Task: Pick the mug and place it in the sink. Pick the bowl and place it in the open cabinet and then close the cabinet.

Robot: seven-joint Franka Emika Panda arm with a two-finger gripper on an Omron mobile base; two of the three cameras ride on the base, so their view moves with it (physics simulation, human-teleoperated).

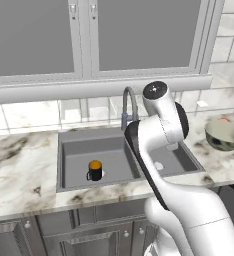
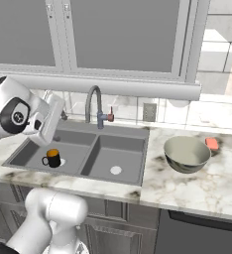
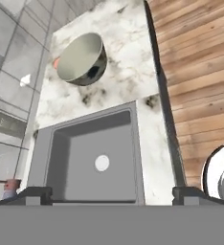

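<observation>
— Down in the left basin of the sink (image 1: 69,160), what is that small dark thing?

— That is the mug (image 1: 94,171) — black outside, orange within, standing upright on the basin floor close to the round drain, its handle turned toward the left in both base views. Nothing touches it.

— And the bowl?

— On the marble counter (image 2: 202,191), to the right of the sink. The bowl (image 2: 187,153) sits upright just beyond the sink's right edge, pale inside with dark blotches on its outer wall. A small pink-orange object (image 2: 212,143) lies behind it, near the tiled wall; I cannot tell what it is.

— Where is the gripper?

— The hand view looks down along the gripper (image 3: 111,194) into the right basin, with the round drain (image 3: 102,162) almost between the two dark fingertips (image 3: 35,194). They stand wide apart with nothing between them, above the basin and not touching it. The bowl shows beyond, toward the top of that view.

— Anything else there?

— The grey gooseneck faucet (image 2: 94,104) rises behind the divider between the basins. Frosted-glass cabinets (image 1: 89,35) with pale frames hang above. The dark wood-grain cabinet I cannot find from these angles.
</observation>
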